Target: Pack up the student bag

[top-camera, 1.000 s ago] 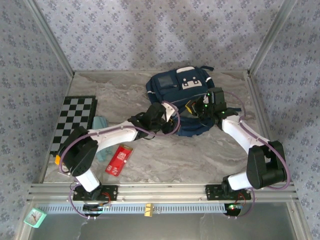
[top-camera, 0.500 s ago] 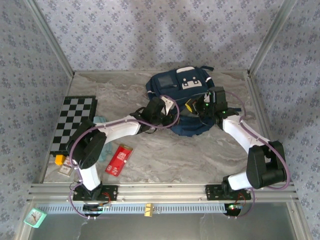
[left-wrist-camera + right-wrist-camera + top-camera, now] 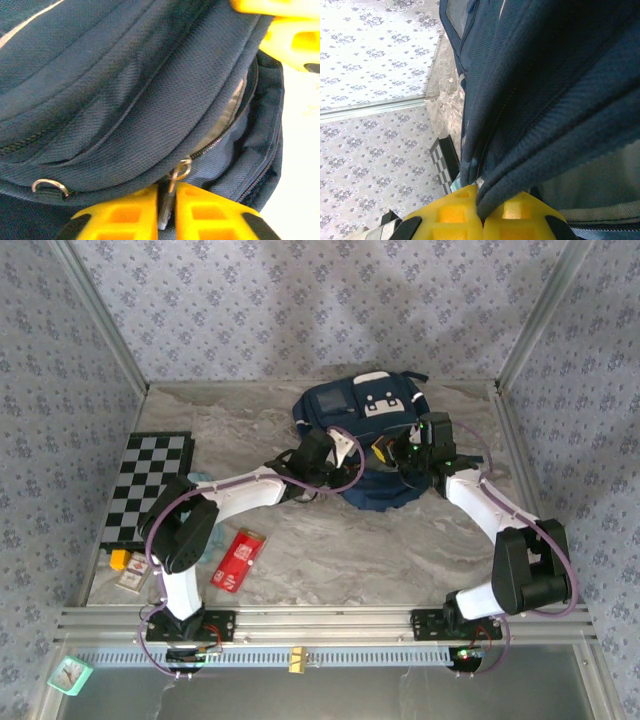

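Note:
The student bag [image 3: 360,408], a navy-blue backpack with white trim, lies at the back middle of the table. My left gripper [image 3: 336,450] is at its near left side. In the left wrist view its yellow fingers [image 3: 125,215] are closing on the metal zipper pull [image 3: 169,200] of the bag's partly open zipper [image 3: 220,137]. My right gripper [image 3: 396,453] is at the bag's near right side. It is shut on a fold of the bag's navy fabric [image 3: 500,192] and holds that edge up. Grey lining [image 3: 590,185] shows inside.
A black-and-white checkerboard [image 3: 150,485] lies at the left. A red packet [image 3: 238,558] is near the left arm, a teal cloth [image 3: 200,482] beside the board, and small items [image 3: 130,575] at the front left. A teal clock [image 3: 68,673] sits below the table rail.
My left gripper has moved slightly away at the bag and is closing on the zipper pull. The right gripper has kept its grip on the fabric and shifted slightly away.

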